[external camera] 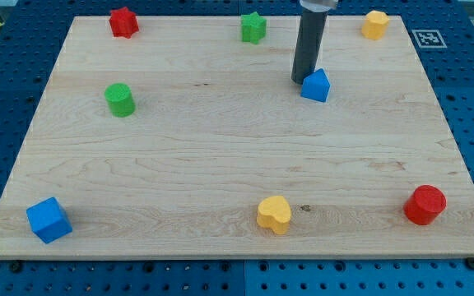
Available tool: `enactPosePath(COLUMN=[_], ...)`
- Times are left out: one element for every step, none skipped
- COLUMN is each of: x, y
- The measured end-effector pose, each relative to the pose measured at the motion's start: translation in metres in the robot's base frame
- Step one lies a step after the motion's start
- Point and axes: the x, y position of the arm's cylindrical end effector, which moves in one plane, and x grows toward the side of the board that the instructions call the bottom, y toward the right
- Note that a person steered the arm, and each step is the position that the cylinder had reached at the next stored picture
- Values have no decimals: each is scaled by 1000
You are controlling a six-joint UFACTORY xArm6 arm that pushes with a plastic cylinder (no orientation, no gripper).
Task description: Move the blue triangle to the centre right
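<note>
The blue triangle [316, 85], found near the board's [220, 164] upper right, is touched on its upper-left side by my tip [301, 80], which grips nothing, so it can seemingly be pushed down-right toward centre right.

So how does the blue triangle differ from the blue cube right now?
The blue triangle sits in the view's upper right; the blue cube sits at the bottom left corner. The triangle has a pointed top, while the cube is boxy and looks bigger in the view. My tip is right against the triangle's left side; the cube has nothing near it. Both are blue and rest on the board.
</note>
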Motion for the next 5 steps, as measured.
enactPosePath(x=[19,40,48,49,55], y=[0,4,21,41,53])
